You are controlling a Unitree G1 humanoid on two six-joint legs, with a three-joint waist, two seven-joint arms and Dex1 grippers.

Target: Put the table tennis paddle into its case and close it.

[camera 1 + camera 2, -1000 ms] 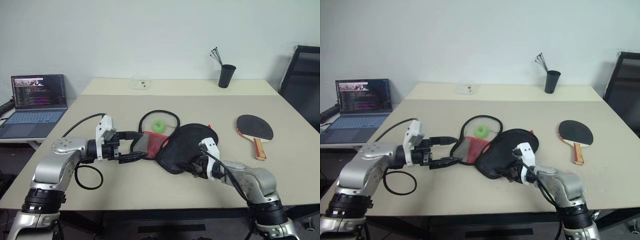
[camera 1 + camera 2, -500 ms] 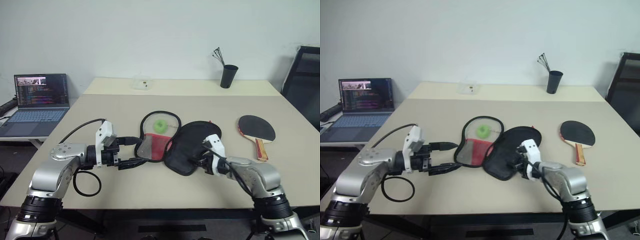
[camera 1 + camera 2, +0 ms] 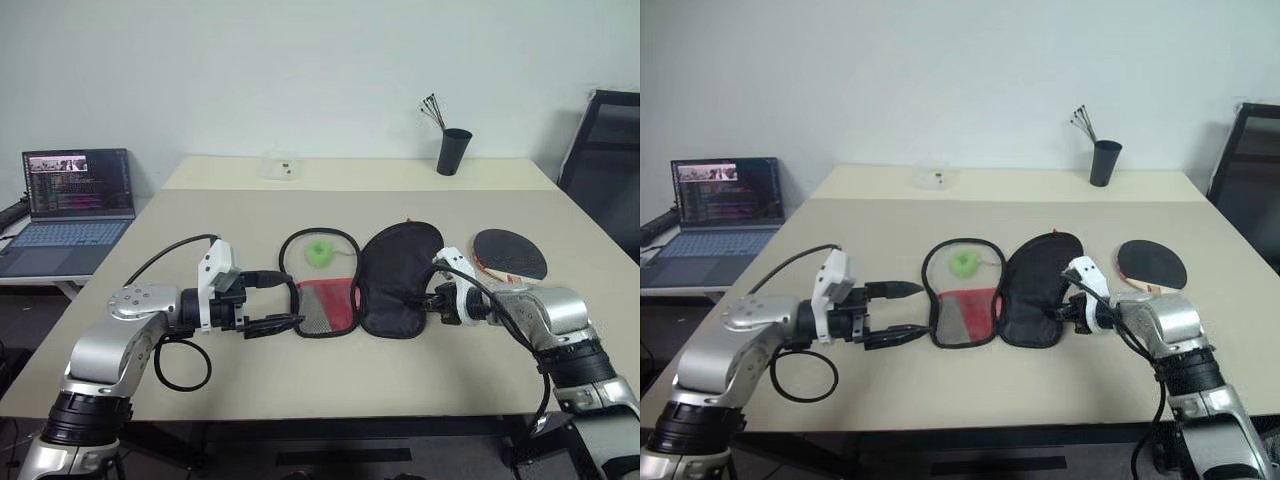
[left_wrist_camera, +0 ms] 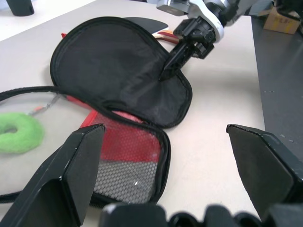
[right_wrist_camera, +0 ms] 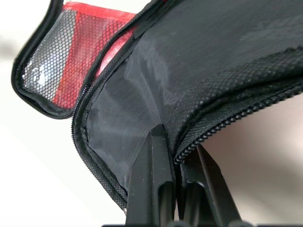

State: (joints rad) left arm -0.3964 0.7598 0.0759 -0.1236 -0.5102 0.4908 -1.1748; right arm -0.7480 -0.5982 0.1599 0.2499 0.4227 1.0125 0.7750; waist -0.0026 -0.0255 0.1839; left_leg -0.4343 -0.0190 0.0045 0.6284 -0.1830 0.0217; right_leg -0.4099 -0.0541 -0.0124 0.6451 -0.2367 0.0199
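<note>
Paddle: we saw its handle hidden behind the right arm.
Case: lay opened flat; right gripper pinched its edge.
Left gripper: spread wide beside the case.

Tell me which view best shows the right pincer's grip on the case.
The right wrist view: the right pincer is shut on the case at its zippered edge. The left wrist view shows it from the front, smaller; the head views show it from farther off.

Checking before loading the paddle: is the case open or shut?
Open: the case lies spread in two halves, right gripper pinching one edge.
</note>
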